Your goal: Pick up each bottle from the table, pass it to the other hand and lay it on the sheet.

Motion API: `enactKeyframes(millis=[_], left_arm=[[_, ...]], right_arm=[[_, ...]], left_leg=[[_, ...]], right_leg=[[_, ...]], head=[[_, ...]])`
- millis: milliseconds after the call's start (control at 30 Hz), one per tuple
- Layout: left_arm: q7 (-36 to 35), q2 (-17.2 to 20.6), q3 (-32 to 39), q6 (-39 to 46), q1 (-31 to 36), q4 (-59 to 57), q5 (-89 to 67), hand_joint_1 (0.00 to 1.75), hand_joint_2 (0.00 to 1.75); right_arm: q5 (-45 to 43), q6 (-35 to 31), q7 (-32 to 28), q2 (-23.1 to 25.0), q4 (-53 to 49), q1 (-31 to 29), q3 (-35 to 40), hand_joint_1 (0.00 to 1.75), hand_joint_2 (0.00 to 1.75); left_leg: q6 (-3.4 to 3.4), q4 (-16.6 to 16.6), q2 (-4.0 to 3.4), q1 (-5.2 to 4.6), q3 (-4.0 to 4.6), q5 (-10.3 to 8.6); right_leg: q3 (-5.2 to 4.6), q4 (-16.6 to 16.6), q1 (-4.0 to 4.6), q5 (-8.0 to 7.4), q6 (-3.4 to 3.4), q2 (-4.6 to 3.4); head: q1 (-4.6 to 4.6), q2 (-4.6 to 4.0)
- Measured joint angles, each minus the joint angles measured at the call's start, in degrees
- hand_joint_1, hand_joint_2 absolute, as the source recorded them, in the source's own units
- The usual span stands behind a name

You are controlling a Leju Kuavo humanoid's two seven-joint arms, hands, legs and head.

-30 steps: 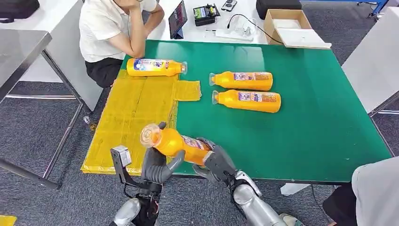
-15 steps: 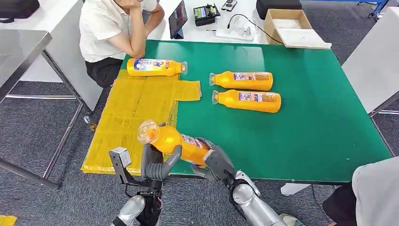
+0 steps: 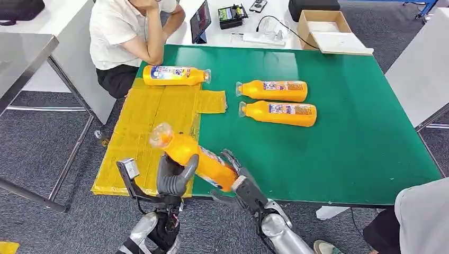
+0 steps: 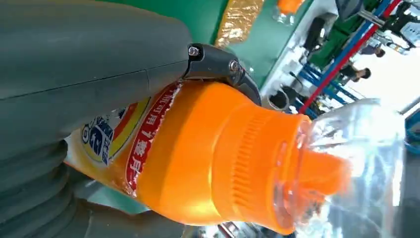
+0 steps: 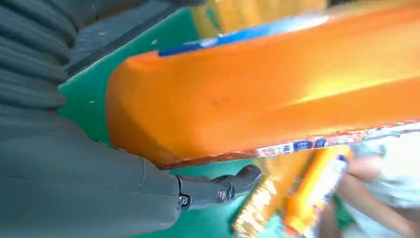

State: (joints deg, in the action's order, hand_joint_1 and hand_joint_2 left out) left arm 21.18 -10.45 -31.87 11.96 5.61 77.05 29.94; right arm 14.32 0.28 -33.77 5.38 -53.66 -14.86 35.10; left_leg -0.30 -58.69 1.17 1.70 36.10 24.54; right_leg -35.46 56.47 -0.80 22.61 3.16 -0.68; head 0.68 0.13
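An orange bottle [image 3: 196, 159] with a clear cap hangs tilted over the table's near edge, cap up and to the left. My left hand [image 3: 172, 180] grips it below the neck; in the left wrist view its thumb [image 4: 89, 59] lies across the bottle [image 4: 208, 158]. My right hand [image 3: 241, 182] sits at the bottle's base with its fingers spread. In the right wrist view its thumb [image 5: 213, 191] stands off the bottle [image 5: 257, 99]. One bottle [image 3: 174, 75] lies at the far end of the yellow sheet [image 3: 143, 132]. Two bottles [image 3: 272, 90] [image 3: 280, 113] lie on the green table [image 3: 344, 132].
A person [image 3: 127, 37] sits at the table's far left corner, close to the sheet. Another person's grey sleeve [image 3: 423, 217] is at the near right. A small yellow piece [image 3: 212, 101] lies beside the sheet. A cardboard box [image 3: 328, 32] and electronics stand on the white table behind.
The held bottle has tipped more upright and shifted left. My left hand has stayed closed around it, and my right hand's fingers have loosened from its base.
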Motion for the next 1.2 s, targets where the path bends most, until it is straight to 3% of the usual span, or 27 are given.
enactKeyframes(millis=[300, 467, 600, 833, 933, 1033, 1200], left_arm=[[-1.93, 1.40, 4.02, 1.46, -1.07, 4.24, 0.00, 1.75, 1.75], [3.08, 2.97, 4.39, 13.65, -0.65, 3.82, -21.15, 1.75, 1.75], [1.97, 3.69, 6.99, 23.51, 1.01, 0.86, -40.81, 1.75, 1.75], [-0.92, 4.07, 11.10, 19.93, 4.54, -5.25, -50.58, 1.75, 1.75], [-3.09, 4.22, 11.12, 21.95, 5.96, -7.53, -57.89, 1.75, 1.75], [-11.64, 4.44, 10.99, 24.81, 8.61, -11.97, -75.93, 1.75, 1.75], [-17.75, 4.87, 10.40, 22.83, 12.65, -18.50, -88.48, 1.75, 1.75]], right_arm=[[1.48, -6.50, -5.30, -0.28, -10.96, 5.45, -0.17, 0.00, 0.00], [4.00, -13.00, -6.25, -0.17, -14.99, 6.26, -0.15, 0.00, 0.00], [4.11, -12.96, -6.27, -0.09, -18.24, 7.25, -0.24, 0.00, 0.00], [4.13, -11.16, -6.31, 0.68, -21.87, 7.95, 0.37, 0.00, 0.00], [4.04, -11.54, -6.31, 0.68, -22.44, 7.96, 0.63, 0.00, 0.00], [3.04, -10.90, -6.31, 0.68, -22.75, 7.88, 0.77, 0.00, 0.00], [2.99, -9.55, -6.31, 0.68, -22.88, 7.82, 0.83, 0.00, 0.00]], left_leg=[[-0.01, 0.00, -0.01, 0.01, 0.04, -0.01], [-0.02, 0.00, -0.11, 0.01, 0.04, -0.02], [-0.02, 0.00, -0.04, 0.01, 0.05, -0.03], [-0.02, 0.00, -0.05, 0.01, 0.05, -0.03], [-0.02, 0.00, -0.04, 0.01, 0.06, -0.03], [-0.02, 0.00, -0.04, 0.01, 0.06, -0.03], [-0.02, 0.00, -0.05, 0.01, 0.05, -0.04]], right_leg=[[-0.09, -0.01, 0.01, 0.01, 0.00, 0.02], [-0.15, 0.00, 0.00, -0.01, -0.01, 0.00], [-0.14, 0.00, 0.00, -0.01, -0.01, 0.00], [-0.15, 0.00, 0.00, -0.01, -0.01, 0.00], [-0.14, 0.00, 0.00, -0.01, -0.01, 0.01], [-0.14, 0.00, 0.00, -0.01, -0.01, 0.01], [-0.14, 0.01, 0.01, -0.02, -0.01, 0.00]], head=[[0.02, 0.00], [0.00, 0.00], [0.00, 0.00], [0.00, 0.00], [0.00, 0.00], [0.00, 0.00], [0.00, 0.00]])
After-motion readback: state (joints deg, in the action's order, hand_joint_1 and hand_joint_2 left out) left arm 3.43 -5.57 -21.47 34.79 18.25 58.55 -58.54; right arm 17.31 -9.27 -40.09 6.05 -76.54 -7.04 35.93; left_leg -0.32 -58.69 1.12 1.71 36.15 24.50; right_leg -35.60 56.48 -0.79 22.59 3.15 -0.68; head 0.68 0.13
